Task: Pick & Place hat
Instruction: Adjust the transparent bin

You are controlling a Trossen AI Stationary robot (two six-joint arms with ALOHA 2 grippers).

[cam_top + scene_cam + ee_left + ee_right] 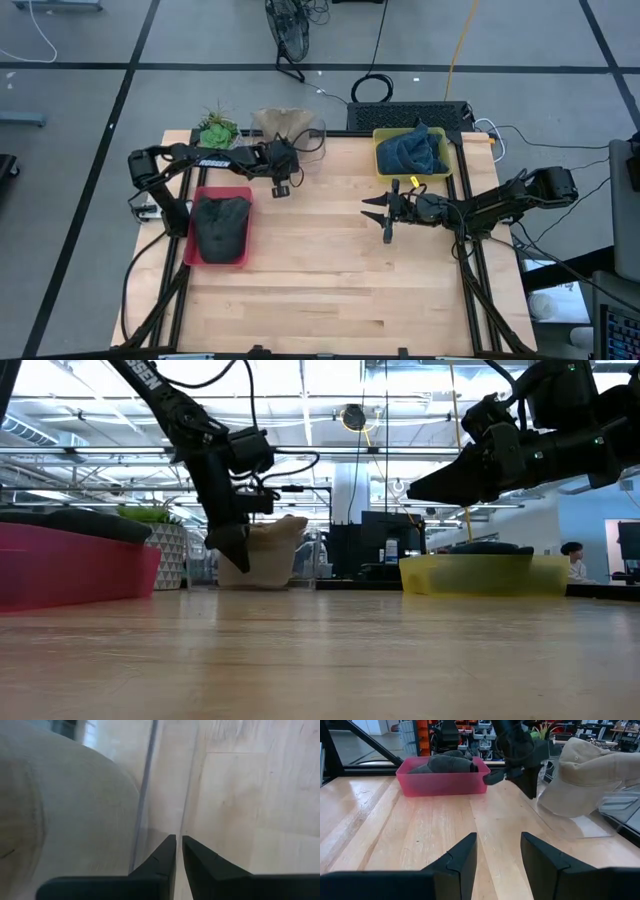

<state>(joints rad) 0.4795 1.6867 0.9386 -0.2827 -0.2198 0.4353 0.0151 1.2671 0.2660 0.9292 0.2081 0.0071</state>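
Looking down on your table: the left gripper (pixel 281 188) sits at the near edge of the clear bin (pixel 310 140) at the table's back, fingers nearly closed with only a thin slit between them. From its wrist camera the bin's transparent wall stands right at the fingertips (pixel 169 851); you cannot tell whether that wall is pinched or merely touched. The beige hat (pixel 280 124) lies in that bin, just behind the wall.

The right gripper (pixel 385 212) hangs over the middle of the wooden table (pixel 330 280), jaws partly open, holding nothing, aimed toward the left arm.

Around you:
- red tray (pixel 240 192) at the left edge, a dark hat (pixel 220 225) filling it, just beside the left gripper.
- yellow tray (pixel 383 140) at the back right, blue cloth item (pixel 412 152) piled in it, near the right gripper.
- green plant (pixel 217 130) at the back left corner, next to the clear bin.

Obstruction noted: the bin's clear wall stands between the left fingers and the beige hat.

A person (pixel 573 558) shows far back in the room in the low view.
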